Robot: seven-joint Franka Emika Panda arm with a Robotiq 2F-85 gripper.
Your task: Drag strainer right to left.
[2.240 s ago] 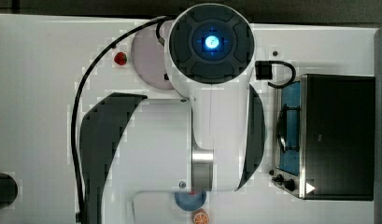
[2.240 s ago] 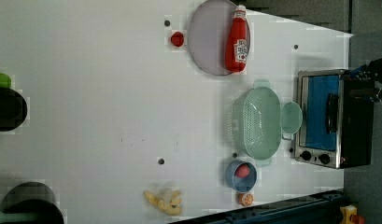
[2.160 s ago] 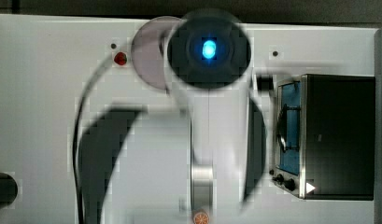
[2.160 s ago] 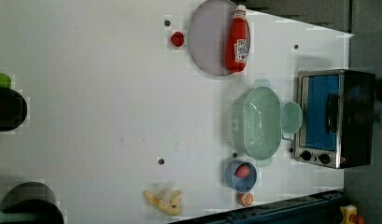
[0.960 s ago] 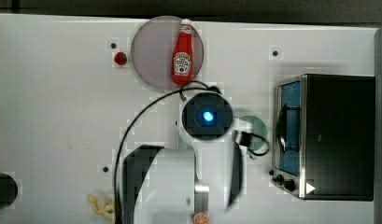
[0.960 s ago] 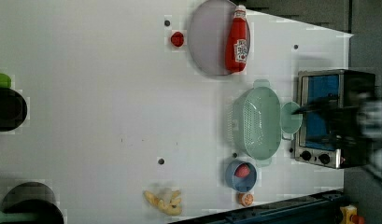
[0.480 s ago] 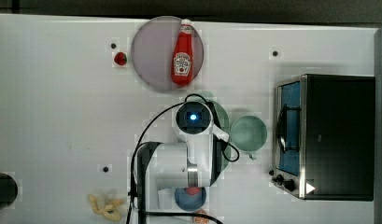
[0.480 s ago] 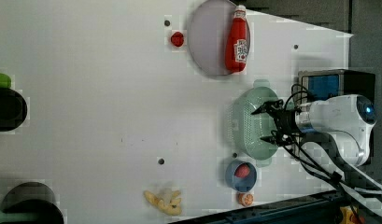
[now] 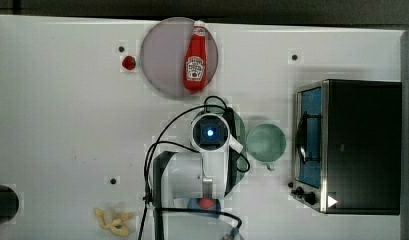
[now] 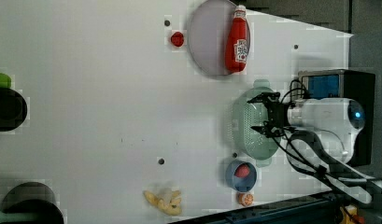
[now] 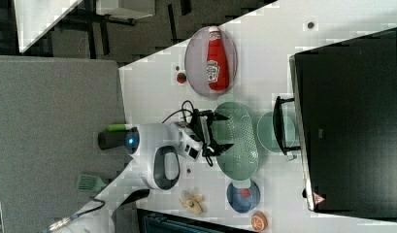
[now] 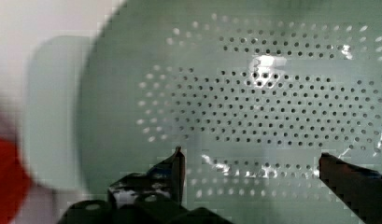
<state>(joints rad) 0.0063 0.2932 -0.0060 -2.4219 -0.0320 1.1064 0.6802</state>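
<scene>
Over the perforated bowl of the strainer [image 10: 252, 125] the claw [image 10: 268, 114] hangs with its two black fingers spread wide and nothing between them; in the wrist view the fingertips [image 12: 178, 161] frame the dotted bowl, and whether they touch the plastic cannot be told. In the left view the strainer lies on the white tabletop [image 10: 100, 102] just beside the dark toaster oven [image 10: 336, 86], below the grey plate [image 10: 209, 42] that carries the ketchup bottle [image 10: 238, 39], and above a small blue bowl [image 10: 241, 176] with something red in it. In the top view the arm covers most of the strainer, and the round green cup [image 9: 265, 142] sits just to the top view's right of it, between strainer and oven. In the right view the spread fingers stand over the edge of the strainer that is farther from the oven. By my reading, the drag itself has not begun: the strainer sits close to the oven and the cup, with a wide stretch of bare tabletop lying on the top view's left. What seems done is the approach, with the claw brought over the bowl. What is left, as I judge it, is to settle onto the rim or press into the bowl, then pull the strainer across toward the top view's left, past the small red strawberry [image 10: 177, 38] and the bananas [image 10: 164, 201] near the edge.
</scene>
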